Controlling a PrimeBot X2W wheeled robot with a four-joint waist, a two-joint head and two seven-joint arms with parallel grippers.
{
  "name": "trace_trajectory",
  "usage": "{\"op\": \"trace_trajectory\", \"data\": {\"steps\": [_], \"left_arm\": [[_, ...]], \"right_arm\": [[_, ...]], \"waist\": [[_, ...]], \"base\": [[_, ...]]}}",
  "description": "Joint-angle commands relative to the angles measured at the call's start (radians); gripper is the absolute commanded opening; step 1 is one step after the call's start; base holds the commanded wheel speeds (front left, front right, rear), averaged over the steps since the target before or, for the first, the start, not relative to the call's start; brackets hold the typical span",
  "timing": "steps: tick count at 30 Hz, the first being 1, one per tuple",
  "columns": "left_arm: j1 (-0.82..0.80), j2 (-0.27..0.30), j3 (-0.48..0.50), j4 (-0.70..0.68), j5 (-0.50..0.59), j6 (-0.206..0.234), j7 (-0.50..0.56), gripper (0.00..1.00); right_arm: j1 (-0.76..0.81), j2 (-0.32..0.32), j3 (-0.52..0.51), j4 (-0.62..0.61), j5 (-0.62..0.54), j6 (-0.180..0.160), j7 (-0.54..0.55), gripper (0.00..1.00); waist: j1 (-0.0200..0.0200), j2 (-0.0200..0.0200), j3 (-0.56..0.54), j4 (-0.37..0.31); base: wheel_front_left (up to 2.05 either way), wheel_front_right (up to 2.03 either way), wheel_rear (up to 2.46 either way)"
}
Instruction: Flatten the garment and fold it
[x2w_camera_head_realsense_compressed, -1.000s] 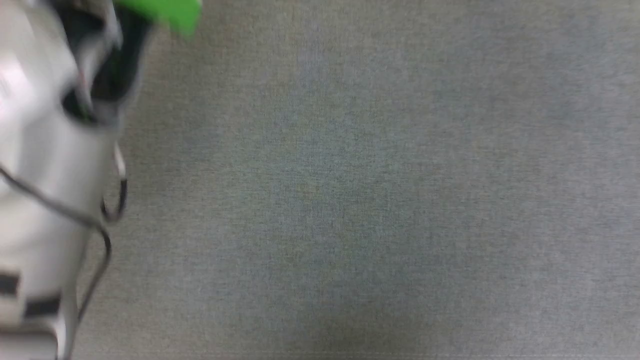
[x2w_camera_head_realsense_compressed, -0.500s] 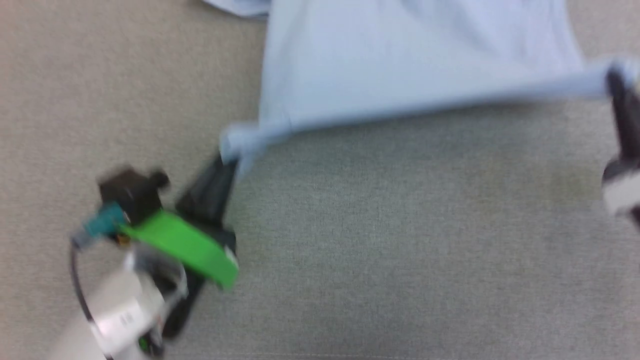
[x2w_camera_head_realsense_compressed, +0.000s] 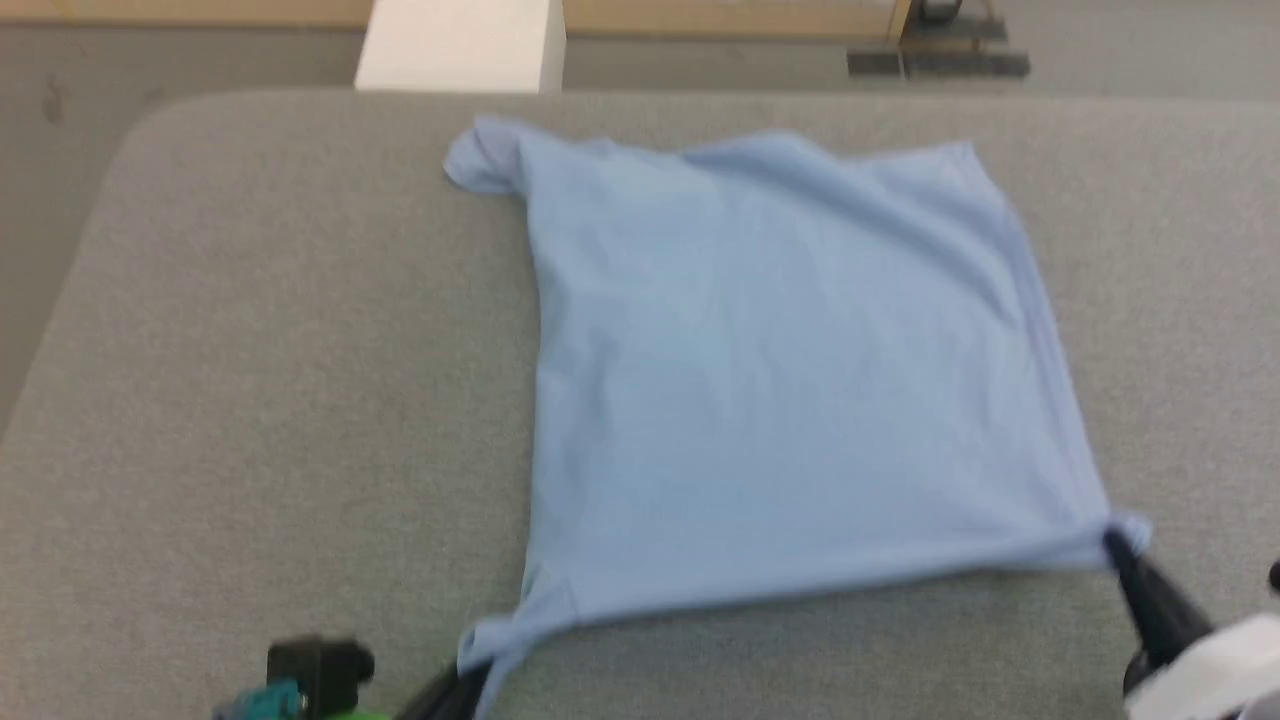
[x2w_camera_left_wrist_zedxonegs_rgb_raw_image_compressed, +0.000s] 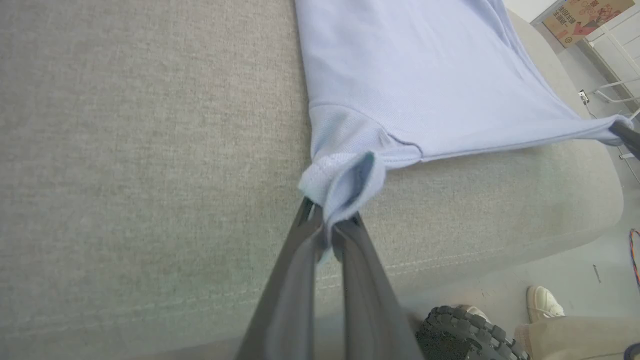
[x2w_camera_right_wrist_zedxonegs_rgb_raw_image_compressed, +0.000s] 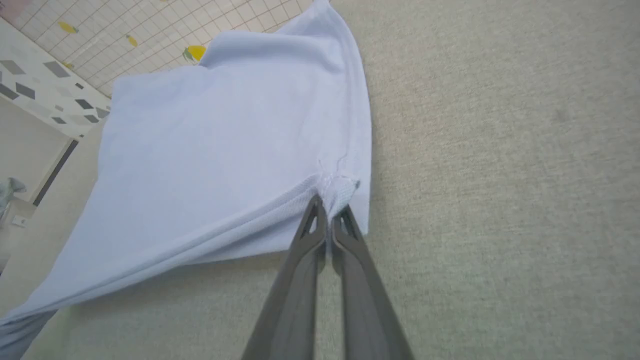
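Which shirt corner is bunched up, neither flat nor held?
The garment's far-left corner: bunched into a lump; the far-right corner lies flat, both near ones are gripped.

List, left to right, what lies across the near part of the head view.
From the left: left pincer, shut on the near-left corner → garment spread on the grey cushion → right pincer, shut on the near-right corner.

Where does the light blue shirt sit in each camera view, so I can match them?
Head view: light blue soft-fabric short-sleeved shirt spread across centre.
Left wrist view: upper right, corner pinched by left gripper at centre.
Right wrist view: upper left, corner pinched by right gripper.
Shared landmark: grey fabric surface beneath it.
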Motion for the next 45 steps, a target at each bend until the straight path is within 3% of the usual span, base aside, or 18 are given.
{"op": "trace_trajectory", "data": {"steps": [1, 5, 6, 12, 19, 24, 32, 45], "left_arm": [[0.036, 0.016, 0.003, -0.009, -0.024, 0.01, 0.008, 0.0], [0.114, 0.039, 0.001, -0.042, -0.067, 0.025, 0.035, 0.0], [0.159, 0.054, 0.001, -0.074, -0.089, 0.033, 0.047, 0.0], [0.232, 0.071, 0.008, -0.13, -0.12, 0.049, 0.044, 0.0], [0.232, 0.085, 0.026, -0.175, -0.088, 0.069, 0.015, 0.0], [0.156, 0.098, 0.046, -0.207, -0.041, 0.067, 0.007, 0.0], [-0.072, 0.092, 0.052, -0.178, 0.013, 0.014, 0.047, 0.0], [-0.43, -0.034, 0.041, 0.138, -0.019, -0.124, 0.07, 0.0]], "right_arm": [[0.037, 0.009, -0.009, -0.023, -0.003, -0.002, 0.025, 0.0], [0.14, 0.042, -0.034, -0.094, 0.004, -0.002, 0.116, 0.0], [0.213, 0.058, -0.055, -0.15, 0.011, -0.002, 0.188, 0.0], [0.324, 0.085, -0.092, -0.253, 0.021, -0.002, 0.304, 0.0], [0.33, 0.108, -0.141, -0.316, 0.008, -0.002, 0.327, 0.0], [0.26, 0.084, -0.152, -0.321, -0.012, -0.002, 0.303, 0.0], [0.087, 0.011, -0.143, -0.266, -0.027, -0.002, 0.26, 0.0], [-0.196, -0.116, 0.007, -0.046, -0.024, -0.002, 0.239, 0.0]], "waist": [[0.0001, 0.0, -0.083, 0.005], [0.0001, 0.0, -0.134, 0.009], [0.0001, 0.0, -0.159, 0.011], [0.0001, 0.0, -0.187, 0.007], [0.0001, 0.0, -0.181, 0.004], [0.0001, 0.0, -0.138, 0.005], [0.0001, 0.0, -0.031, 0.012], [0.0001, 0.0, 0.12, -0.013]], "base": [[0.0, 0.0, 0.0], [0.0, 0.0, 0.0], [0.0, 0.0, 0.0], [0.0, 0.0, 0.0], [0.0, 0.0, 0.0], [0.0, 0.0, 0.0], [0.0, 0.0, 0.0], [0.0, 0.0, 0.0]]}}
